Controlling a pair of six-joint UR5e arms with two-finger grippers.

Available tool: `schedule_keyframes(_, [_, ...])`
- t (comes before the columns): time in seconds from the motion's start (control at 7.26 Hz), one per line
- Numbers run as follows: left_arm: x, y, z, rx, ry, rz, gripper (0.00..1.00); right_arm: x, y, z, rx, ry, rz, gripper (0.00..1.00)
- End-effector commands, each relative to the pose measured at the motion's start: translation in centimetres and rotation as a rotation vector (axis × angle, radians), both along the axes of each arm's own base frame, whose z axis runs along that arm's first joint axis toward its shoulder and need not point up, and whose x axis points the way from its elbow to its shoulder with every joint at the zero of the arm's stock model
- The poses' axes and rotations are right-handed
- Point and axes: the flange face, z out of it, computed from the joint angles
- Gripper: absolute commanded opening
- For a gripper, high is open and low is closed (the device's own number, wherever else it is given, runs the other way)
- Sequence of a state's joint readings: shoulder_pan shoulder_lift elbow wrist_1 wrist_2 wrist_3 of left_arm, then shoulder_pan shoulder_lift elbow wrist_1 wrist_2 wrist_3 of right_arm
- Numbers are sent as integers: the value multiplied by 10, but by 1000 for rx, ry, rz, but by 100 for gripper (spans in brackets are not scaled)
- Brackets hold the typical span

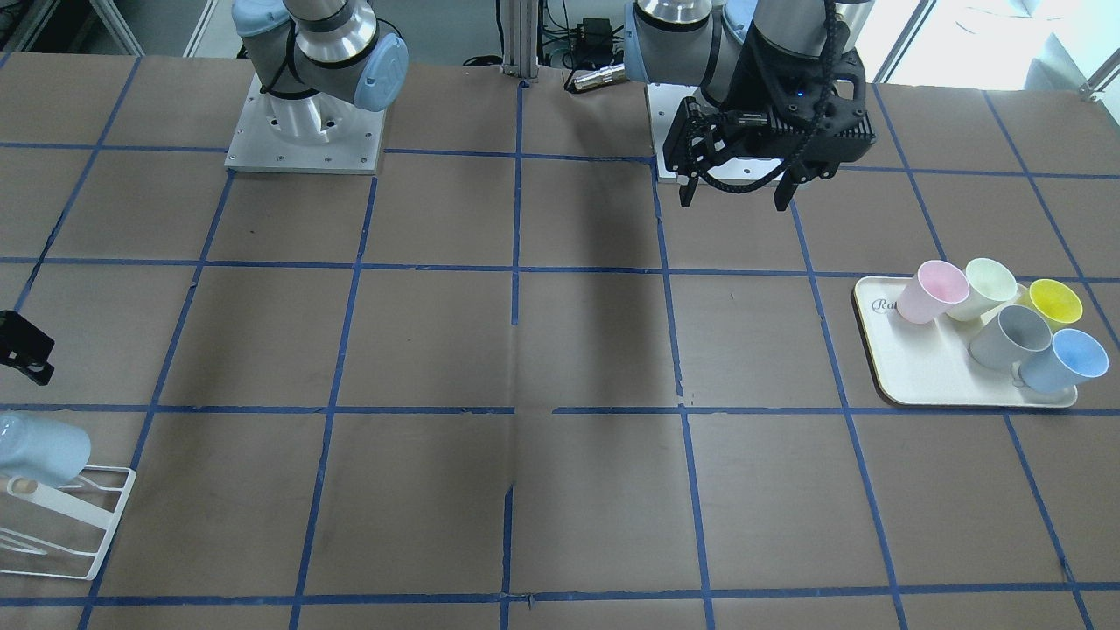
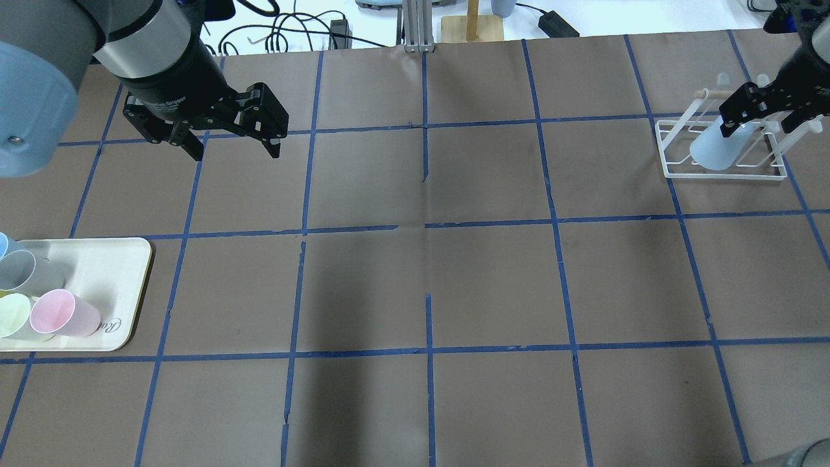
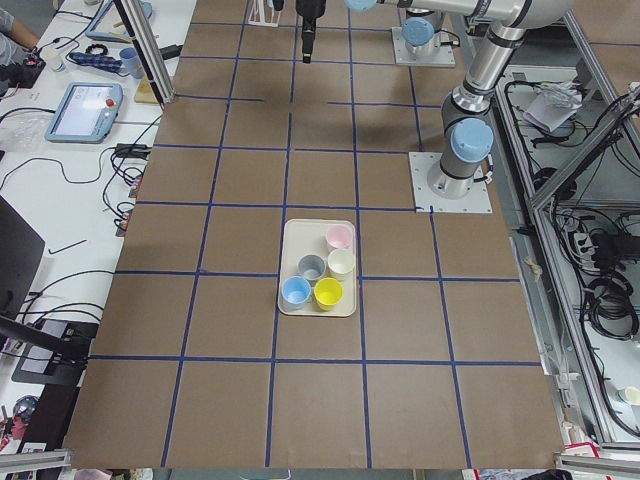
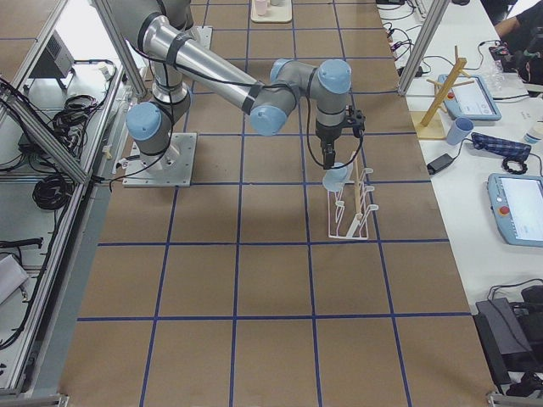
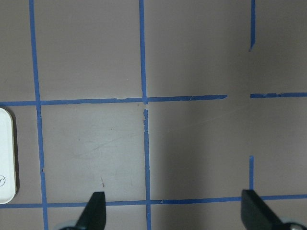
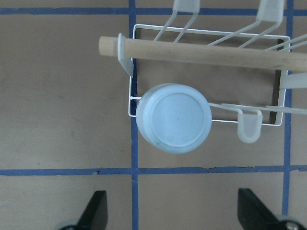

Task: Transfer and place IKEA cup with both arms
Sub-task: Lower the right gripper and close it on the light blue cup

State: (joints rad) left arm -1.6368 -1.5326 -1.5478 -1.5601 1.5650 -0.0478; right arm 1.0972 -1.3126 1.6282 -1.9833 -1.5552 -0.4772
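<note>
The IKEA cup [image 2: 716, 148], pale light-blue, hangs upside down on a white wire rack [image 2: 674, 139] at the far right; its base faces the right wrist camera [image 6: 173, 117]. My right gripper [image 2: 768, 130] is open just above the cup, and its fingertips [image 6: 98, 203] stand apart from it. At the left edge of the front view, the cup [image 1: 35, 446] rests tilted on the rack [image 1: 87, 516]. My left gripper [image 2: 235, 152] is open and empty, hovering over bare table [image 1: 735, 201], with only tape lines below it [image 5: 175, 208].
A cream tray [image 1: 927, 372] at the robot's left holds the twin blue cup [image 1: 1063, 360] and grey [image 1: 1011, 337], pink [image 1: 932, 291], pale green [image 1: 984, 287] and yellow [image 1: 1054, 302] cups. A wooden rod [image 6: 192, 50] tops the rack. Brown paper with a blue tape grid covers the table.
</note>
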Motion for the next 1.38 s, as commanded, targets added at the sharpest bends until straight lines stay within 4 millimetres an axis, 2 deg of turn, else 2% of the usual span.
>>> schedule_keyframes(0.0, [0,-1,0,0,0,0,100,-10,-10,-11,-12,7,21,91])
schedule_keyframes(0.41, [0,-1,0,0,0,-2,100,-13,-21,-37,1,-8,17,91])
schedule_keyframes(0.69, [1,0,0,-2,0,0,100,-9,-25,-39,-25,-57,16,91])
schedule_keyframes(0.96, [0,0,-2,3,0,-2,100,-14,-35,-51,-61,-36,20,91])
schedule_keyframes(1.24, [1,0,-2,3,0,0,100,-9,-37,-52,-60,-39,24,92])
